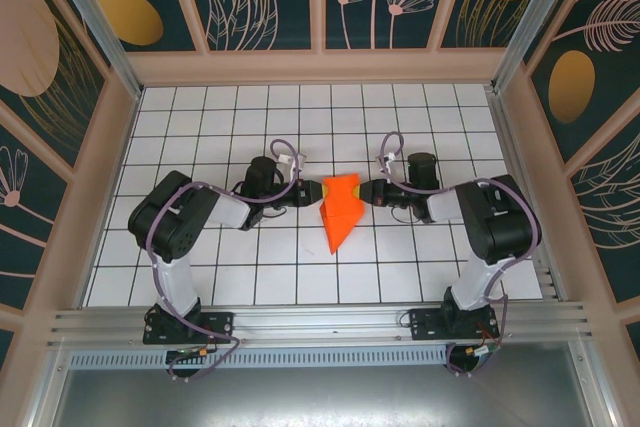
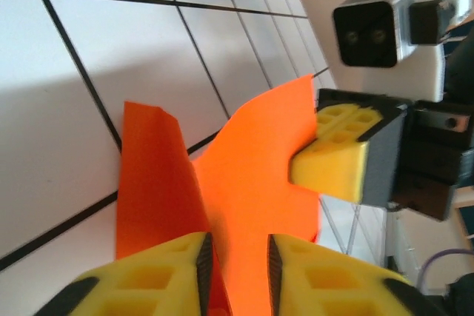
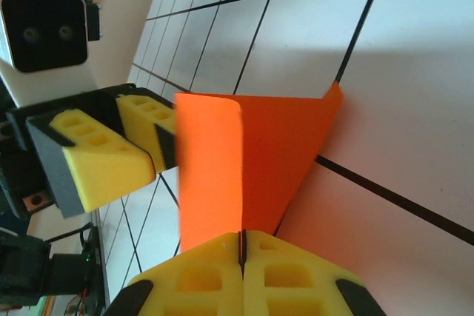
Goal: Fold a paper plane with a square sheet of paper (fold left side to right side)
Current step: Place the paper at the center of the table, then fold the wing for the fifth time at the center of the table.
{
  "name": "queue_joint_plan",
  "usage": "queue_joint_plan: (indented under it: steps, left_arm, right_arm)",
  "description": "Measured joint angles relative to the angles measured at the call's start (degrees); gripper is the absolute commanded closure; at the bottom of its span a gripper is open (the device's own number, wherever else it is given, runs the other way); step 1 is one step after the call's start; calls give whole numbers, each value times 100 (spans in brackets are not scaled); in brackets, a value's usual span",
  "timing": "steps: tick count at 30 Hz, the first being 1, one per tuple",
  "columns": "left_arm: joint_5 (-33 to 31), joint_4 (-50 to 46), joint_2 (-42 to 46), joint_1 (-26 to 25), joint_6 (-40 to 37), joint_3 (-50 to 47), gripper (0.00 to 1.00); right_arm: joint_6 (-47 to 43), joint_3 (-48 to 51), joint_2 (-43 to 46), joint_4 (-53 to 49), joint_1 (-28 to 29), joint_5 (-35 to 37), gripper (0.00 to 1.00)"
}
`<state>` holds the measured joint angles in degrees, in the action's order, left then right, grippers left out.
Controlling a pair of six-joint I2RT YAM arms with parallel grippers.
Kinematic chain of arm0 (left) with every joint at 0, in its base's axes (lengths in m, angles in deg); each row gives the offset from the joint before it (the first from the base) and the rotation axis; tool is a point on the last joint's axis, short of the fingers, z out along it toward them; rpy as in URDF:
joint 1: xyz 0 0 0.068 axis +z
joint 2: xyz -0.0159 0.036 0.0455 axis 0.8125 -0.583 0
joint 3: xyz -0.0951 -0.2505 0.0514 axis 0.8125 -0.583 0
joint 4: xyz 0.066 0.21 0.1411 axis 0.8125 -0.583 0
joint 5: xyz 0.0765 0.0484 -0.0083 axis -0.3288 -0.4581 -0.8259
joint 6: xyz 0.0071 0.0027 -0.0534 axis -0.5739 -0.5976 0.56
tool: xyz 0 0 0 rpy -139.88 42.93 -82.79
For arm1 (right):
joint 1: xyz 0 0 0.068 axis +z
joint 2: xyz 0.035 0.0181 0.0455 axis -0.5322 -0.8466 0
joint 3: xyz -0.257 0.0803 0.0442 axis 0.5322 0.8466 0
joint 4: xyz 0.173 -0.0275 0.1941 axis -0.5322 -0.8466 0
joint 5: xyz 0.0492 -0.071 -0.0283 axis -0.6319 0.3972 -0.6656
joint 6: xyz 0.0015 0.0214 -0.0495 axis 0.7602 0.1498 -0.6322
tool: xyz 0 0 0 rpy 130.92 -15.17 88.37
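Right gripper [image 3: 242, 240] jaws were clamped on one edge of the folded orange paper [image 1: 340, 209]; left gripper [image 2: 237, 251] jaws stood narrowly parted around the opposite edge.

The folded paper [image 1: 341, 209] lies near the middle of the table [image 1: 200, 117], with its wide end toward the back wall [image 1: 320, 65] and its point toward the near edge. The left gripper [image 1: 312, 191] sits just left of the wide end and the right gripper [image 1: 366, 191] just right of it, so the two face each other across the paper. The paper's right edge is pressed between the right gripper's fingers [image 3: 207, 275]. Its left edge stands between the left gripper's fingers [image 2: 148, 283], which are spread apart. The left arm [image 1: 185, 217] reaches in from the near left and the right arm [image 1: 495, 217] from the near right.
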<state>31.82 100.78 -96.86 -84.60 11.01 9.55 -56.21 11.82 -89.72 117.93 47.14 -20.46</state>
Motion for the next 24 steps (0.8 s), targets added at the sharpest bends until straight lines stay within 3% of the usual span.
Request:
queue_joint_plan:
  steps: [1, 3, 11, 19, 24]
  left_arm:
    - [-83, -173, 70, 2, -94, 2, 46]
    - [-317, -577, 304, 2, -299, 11, 42]
    - [-1567, -2140, 1958, -136, -1222, 170, 41]
    - [-2992, -3665, 2277, -1519, -1692, 345, 39]
    - [-3591, -4251, 2157, -2094, -1692, 490, 37]
  right_arm:
    - [-4, -2, 74, -131, 0, 61, 97]
    - [-15, -13, 195, -378, 2, 195, 97]
    - [173, -238, 481, -1241, 144, 756, 97]
    - [494, -916, 509, -2063, 616, 1362, 97]
    - [684, -1300, 463, -2503, 765, 1626, 98]
